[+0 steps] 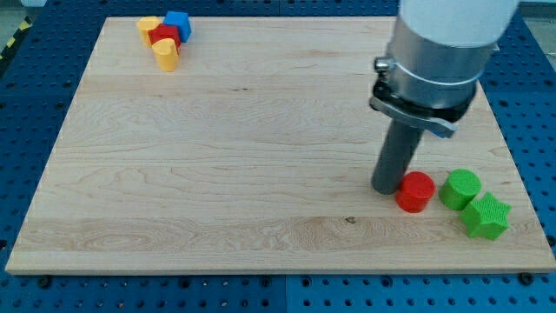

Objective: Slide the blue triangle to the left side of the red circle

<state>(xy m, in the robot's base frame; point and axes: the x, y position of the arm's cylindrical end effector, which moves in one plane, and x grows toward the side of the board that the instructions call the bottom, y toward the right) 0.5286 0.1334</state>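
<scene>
The blue block [178, 23] (its shape was hard to make out, partly hidden by its neighbours) sat far from my tip [386, 188], up and well toward the view's left, near the board's top edge. It was packed into a tight cluster: a red block [164, 36] touched it on its lower left, a yellow block [148, 24] lay just left of that, and another yellow block [166, 55] sat at the cluster's bottom.

The red circle [415, 191], a short cylinder, stood just to the right of my tip, touching or nearly touching the rod. Further right of the tip lay a green circle [460, 188], just beside the red one, and a green star [486, 216], lower and rightmost, touching the green circle and close to the board's right edge.

My tip rested on the wooden board [217, 156] in its lower right part, the rod upright beneath a grey collar. There was no claw to open or shut; the rod held nothing.

Between the tip and the blue block's cluster stretched bare wood across the whole middle and left of the board. The board was ringed by a blue perforated table [26, 78].
</scene>
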